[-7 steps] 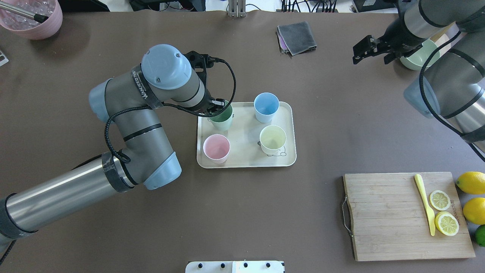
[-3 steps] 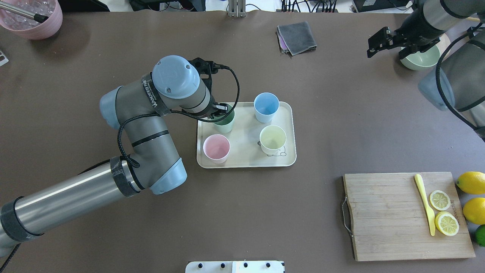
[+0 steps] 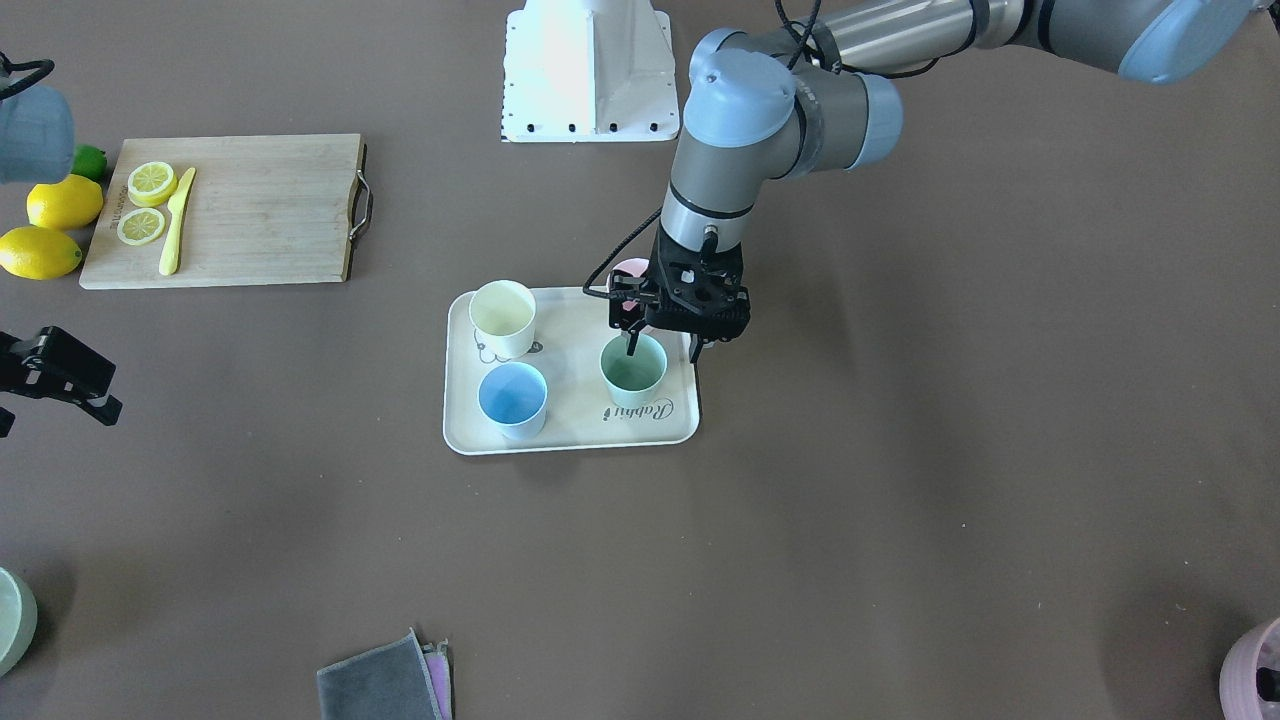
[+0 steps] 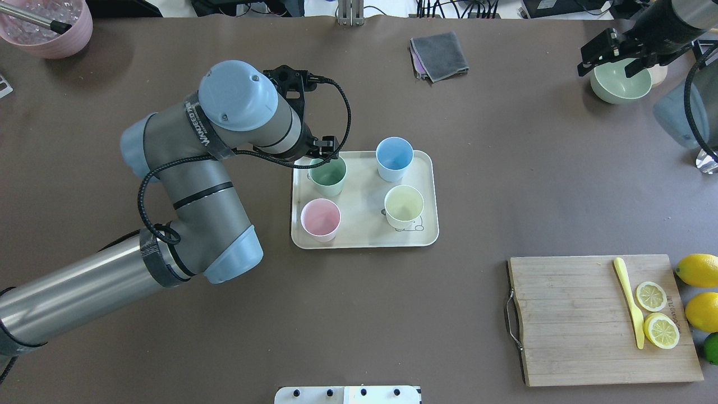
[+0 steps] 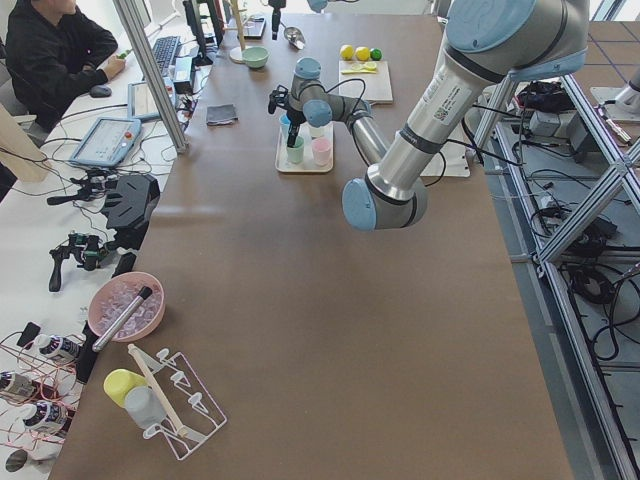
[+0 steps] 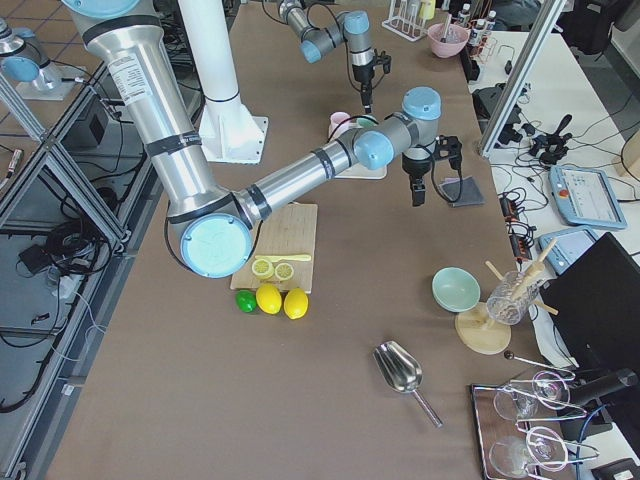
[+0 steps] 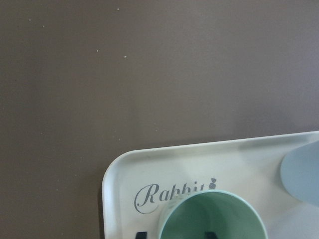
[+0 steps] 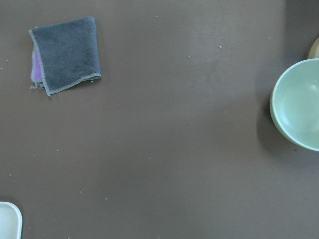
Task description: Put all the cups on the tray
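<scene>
Parted jaws on the left gripper [image 3: 662,352], both fingers already above the rim of the mint green tapered plastic cup [image 3: 633,378], clasping nothing by the look of the front-facing and left wrist views. Mint cup upright on the flat cream rectangular tray [image 3: 572,440], at the corner beside the "Rabbit" script, tray itself flat on the brown surface [image 4: 359,314]. On the same tray, upright and apart from one another: the pink plastic cup [image 4: 320,220], the light blue plastic cup [image 4: 394,159] and the pale yellow plastic cup [image 4: 404,206], the last by the bear drawing. None of the four off the tray. Right gripper [image 4: 607,68] well apart from all this, over by the larger pale green bowl [image 4: 620,87], jaws spread and empty. Judged from that: all four cups placed, goal apparently met. Left to do, at most: lifting the left gripper farther up from the mint rim without nudging the cup, then parking both arms.
</scene>
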Motion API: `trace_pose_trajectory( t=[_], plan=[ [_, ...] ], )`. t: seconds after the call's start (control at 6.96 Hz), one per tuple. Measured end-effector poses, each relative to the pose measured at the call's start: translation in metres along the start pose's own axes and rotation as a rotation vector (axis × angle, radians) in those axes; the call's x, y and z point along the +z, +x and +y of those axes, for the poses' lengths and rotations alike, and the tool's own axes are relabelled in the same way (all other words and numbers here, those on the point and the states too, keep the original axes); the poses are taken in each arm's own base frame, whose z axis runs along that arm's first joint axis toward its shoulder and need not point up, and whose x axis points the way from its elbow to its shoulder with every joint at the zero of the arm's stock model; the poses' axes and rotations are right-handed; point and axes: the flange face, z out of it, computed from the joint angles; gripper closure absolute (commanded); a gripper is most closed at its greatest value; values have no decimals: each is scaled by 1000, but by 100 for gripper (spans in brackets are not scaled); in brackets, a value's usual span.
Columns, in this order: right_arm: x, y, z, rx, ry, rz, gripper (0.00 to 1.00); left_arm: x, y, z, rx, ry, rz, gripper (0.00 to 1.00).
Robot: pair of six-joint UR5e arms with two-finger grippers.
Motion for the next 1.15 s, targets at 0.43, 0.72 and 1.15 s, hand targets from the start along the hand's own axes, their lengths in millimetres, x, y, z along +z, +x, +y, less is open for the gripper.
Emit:
trace_pose_trajectory(
  t=[0.43,0.72,1.15],
  plan=[
    [-1,90,17,-74,9,119,0,-86,-113,-25,49,22,18,2],
    [-5,159,18,9,23,233,0,-132,-203,-45,56,62,5,2],
    [-30,228,48,141,6,153,0,-153,-343,-65,23,117,-97,2]
  ],
)
